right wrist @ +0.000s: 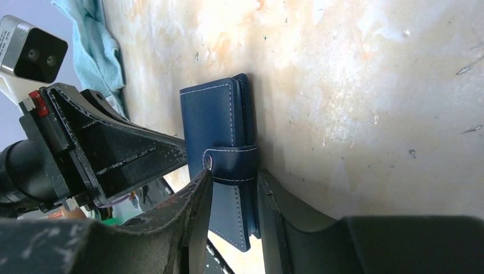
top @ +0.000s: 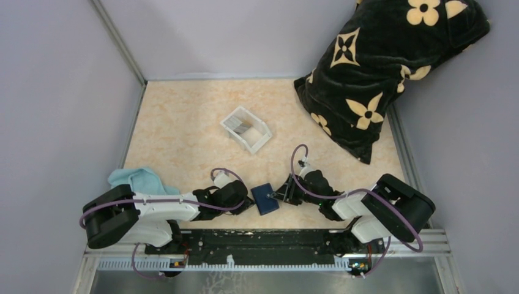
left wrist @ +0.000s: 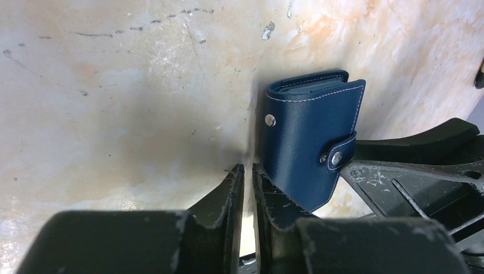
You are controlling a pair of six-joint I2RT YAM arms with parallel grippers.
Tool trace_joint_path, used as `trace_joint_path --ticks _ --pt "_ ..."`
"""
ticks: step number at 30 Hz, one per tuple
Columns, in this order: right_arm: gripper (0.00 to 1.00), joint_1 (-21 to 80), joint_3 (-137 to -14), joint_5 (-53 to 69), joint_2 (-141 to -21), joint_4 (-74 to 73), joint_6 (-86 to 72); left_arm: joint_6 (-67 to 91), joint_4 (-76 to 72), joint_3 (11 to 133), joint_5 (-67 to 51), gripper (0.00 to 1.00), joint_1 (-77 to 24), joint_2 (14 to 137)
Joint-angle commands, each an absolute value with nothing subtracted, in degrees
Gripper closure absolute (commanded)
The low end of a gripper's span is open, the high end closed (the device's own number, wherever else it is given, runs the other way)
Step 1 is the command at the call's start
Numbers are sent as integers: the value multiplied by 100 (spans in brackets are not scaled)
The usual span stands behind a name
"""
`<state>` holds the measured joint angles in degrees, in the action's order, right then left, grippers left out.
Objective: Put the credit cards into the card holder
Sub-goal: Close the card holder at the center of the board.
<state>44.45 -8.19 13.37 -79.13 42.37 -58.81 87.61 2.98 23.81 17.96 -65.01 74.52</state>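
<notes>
Two arms in tight at the near edge. R gripper (right wrist: 234, 174) first: jaws straddle the card holder (right wrist: 214, 120) right at its strap, one finger on the snap side, the other against the opposite face. That reads as a grip. L gripper (left wrist: 248, 171): jaws all but closed, just a thin slit btwn them, nothing in it; the outer side of one finger presses the holder's long left edge near its middle. Holder itself: navy, folded shut, strap snapped, white stitching, a 2nd stud on the face. It sits btwn the two grippers, low over the tabletop (top: 183, 128); can't tell if it's resting or lifted a touch. Beyond the holder, toward the far wall, a white tray (top: 254, 139) w/ grey flat bits inside, prob. the credit cards (top: 243, 127), too small to be sure. L of the holder, past the L arm, a teal cloth (top: 142, 179). Far R of the holder, a black pillow (top: 379, 67) w/ cream flowers.
</notes>
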Motion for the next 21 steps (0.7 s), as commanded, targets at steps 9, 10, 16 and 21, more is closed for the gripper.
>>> trace_joint_path --ticks 9,10,16,21 --pt "59 4286 -690 1684 -8284 5400 -6307 8542 1217 2118 1696 81 -6532 7805" --pt "57 4281 -698 1715 -8325 5439 -6336 8543 1213 2112 1694 81 -6531 7805" --pt "57 4280 -786 1706 -8534 5464 -6453 8551 1182 2107 1679 81 -6529 7839" --pt "59 4281 -888 1667 -8666 5330 -6434 8548 1165 2117 1671 81 -6530 7870"
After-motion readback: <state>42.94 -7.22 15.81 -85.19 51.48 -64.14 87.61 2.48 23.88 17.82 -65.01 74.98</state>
